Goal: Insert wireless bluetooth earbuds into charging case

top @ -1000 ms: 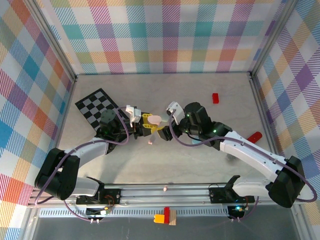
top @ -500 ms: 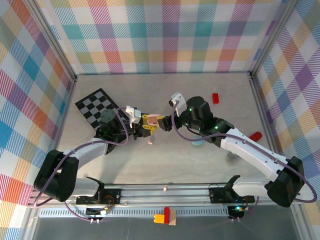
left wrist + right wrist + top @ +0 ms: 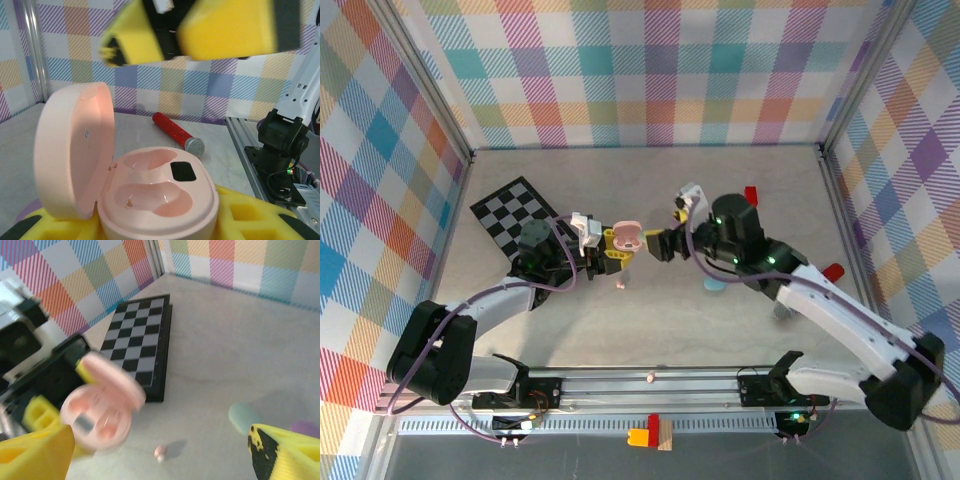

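1. Viewing from the top: the left hand (image 3: 623,246) is clamped on the pink case (image 3: 627,234), whose lid is open, near the middle of the table (image 3: 740,330).
2. The right hand (image 3: 658,244) faces the case from the right, just beside it. Its fingers are apart with nothing between them.
3. A pink earbud (image 3: 620,284) lies on the table just nearside of the case. A mint oval (image 3: 715,285) lies by the right arm. The board (image 3: 515,215) is at left rear and the red block (image 3: 751,195) at right rear.
4. Left wrist: the case (image 3: 157,192) sits between yellow pads, its lid upright at left and both wells empty. The right hand's fingers (image 3: 225,30) are blurred overhead. A red stick (image 3: 175,132) lies on the table behind.
5. Right wrist: the right hand (image 3: 157,440) is spread wide. The open case (image 3: 102,412) is at left, the earbud (image 3: 160,452) on the table apart from it, and the mint oval (image 3: 242,416) to the right.
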Motion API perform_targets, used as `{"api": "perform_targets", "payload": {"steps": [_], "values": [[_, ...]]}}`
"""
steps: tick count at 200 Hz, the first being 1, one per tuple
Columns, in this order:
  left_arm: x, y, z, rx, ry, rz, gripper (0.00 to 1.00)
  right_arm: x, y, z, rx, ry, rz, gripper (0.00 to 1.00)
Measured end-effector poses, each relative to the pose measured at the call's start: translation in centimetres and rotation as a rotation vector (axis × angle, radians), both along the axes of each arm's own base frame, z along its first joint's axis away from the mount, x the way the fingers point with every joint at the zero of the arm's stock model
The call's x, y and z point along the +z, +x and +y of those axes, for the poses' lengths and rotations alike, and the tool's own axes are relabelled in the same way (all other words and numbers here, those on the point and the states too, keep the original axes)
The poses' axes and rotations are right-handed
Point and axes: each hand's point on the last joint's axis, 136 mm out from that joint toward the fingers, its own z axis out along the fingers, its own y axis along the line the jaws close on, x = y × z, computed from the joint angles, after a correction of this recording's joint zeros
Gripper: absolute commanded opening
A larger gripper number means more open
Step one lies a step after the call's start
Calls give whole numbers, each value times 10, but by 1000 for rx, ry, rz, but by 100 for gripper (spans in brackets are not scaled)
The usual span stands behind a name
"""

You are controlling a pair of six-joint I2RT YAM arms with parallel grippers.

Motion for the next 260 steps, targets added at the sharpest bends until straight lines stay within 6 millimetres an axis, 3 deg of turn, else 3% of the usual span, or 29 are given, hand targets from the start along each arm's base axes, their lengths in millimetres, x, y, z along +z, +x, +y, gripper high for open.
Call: {"api": "perform_targets", "payload": {"steps": [23, 42, 82, 143, 170, 205, 260], "values": [[0, 5, 5, 29, -7, 2, 39, -19, -31, -23, -32, 49, 122, 86], [5, 10, 9, 51, -21, -9, 39, -58, -54, -31, -59, 48, 277, 85], [13, 16, 15, 80, -48, -31, 39, -158, -121, -16, -48, -108, 613, 81], [14, 16, 18, 91, -50, -37, 39, -246, -194, 12, -45, -377, 969, 65], [15, 14, 19, 93, -46, -42, 39, -258, -206, 25, -52, -424, 1069, 53], [17, 12, 20, 94, -40, -55, 39, -262, -215, 39, -35, -449, 1151, 46], [20, 7, 21, 94, -42, -75, 39, -260, -224, 47, -25, -508, 1231, 46]]}}
